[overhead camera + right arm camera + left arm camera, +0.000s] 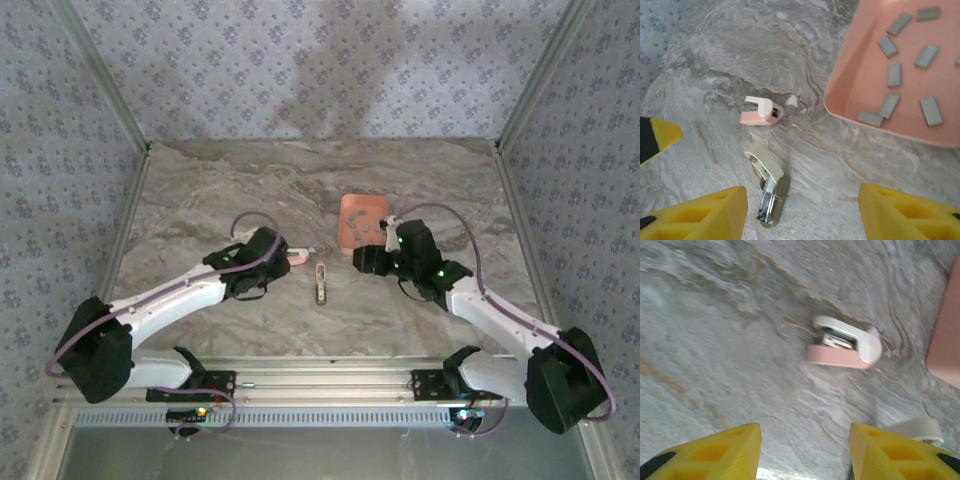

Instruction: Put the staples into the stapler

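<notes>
Both pincers hang released and empty over the marbled surface (200, 190). The left pincer (804, 440) is near the stapler's pink-and-white piece (842, 342), and the right pincer (802, 200) is to the right of its long cream arm (767, 175). The staples (894, 75) lie scattered in the salmon tray (847, 75), pointing every way. Fetching a strip looks like the current step. Next, the right pincer should pinch one across its narrow width. The arm's long axis runs near-to-far.

Matt grey metal staples (894, 75), smooth salmon plastic tray (850, 75), marbled stone-look table (715, 50)
</notes>
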### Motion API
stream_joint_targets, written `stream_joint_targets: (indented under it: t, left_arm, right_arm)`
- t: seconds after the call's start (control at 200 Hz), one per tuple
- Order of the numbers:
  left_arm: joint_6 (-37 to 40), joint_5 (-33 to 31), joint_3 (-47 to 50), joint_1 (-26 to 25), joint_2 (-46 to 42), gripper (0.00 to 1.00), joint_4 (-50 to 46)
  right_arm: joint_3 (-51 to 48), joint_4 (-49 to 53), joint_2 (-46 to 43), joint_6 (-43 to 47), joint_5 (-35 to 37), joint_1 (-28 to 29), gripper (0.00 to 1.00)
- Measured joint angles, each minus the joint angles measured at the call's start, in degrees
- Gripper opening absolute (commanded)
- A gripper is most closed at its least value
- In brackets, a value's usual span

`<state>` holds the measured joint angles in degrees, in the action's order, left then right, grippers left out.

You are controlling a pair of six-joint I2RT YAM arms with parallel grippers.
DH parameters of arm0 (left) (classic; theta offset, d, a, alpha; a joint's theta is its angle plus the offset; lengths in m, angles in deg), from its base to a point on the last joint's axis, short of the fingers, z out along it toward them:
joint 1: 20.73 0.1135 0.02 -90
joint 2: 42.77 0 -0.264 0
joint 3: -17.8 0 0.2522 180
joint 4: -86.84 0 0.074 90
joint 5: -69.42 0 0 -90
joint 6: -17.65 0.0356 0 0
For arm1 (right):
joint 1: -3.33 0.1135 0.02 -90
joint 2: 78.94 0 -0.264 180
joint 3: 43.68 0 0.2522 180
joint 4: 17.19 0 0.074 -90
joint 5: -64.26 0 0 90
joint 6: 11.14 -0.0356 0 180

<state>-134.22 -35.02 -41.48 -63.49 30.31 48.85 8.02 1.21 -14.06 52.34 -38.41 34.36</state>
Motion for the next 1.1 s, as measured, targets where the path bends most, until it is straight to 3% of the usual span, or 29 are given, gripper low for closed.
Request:
stream_joint_targets:
  t: [0.525, 0.805, 1.099]
  left_arm:
    - [1.2, 5.0, 10.5, 19.3, -13.7, 0.51, 1.1]
    - [3.9, 9.2, 12.7, 27.5, -14.6, 0.51, 1.5]
    - [5.2, 13.4, 14.1, 34.1, -13.8, 0.52, 2.2]
  right_arm:
    - [29.3, 9.9, 25.4, 19.7, -2.9, 7.2, 0.63]
    - [45.4, 16.0, 38.9, 27.6, -5.8, 8.8, 0.65]
    - [58.1, 25.0, 52.7, 40.3, -6.8, 10.0, 0.75]
